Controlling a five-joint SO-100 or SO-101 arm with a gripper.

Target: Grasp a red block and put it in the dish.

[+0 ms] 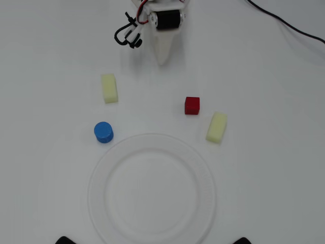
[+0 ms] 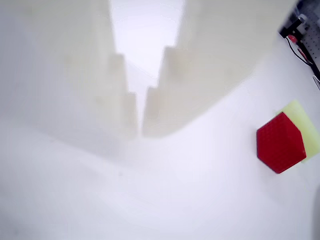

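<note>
On the white desk [image 1: 264, 168], in the overhead view, we saw the red block [image 1: 192, 105], a small solid cube, lying apart from the ribbed white dish [image 1: 152, 190], just beside a pale yellow block [image 1: 217, 127]. Our tool [image 2: 140, 132] was nearly closed, holding nothing.

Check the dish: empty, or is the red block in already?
Empty. The dish holds nothing; the red block sits on the table outside its rim.
</note>
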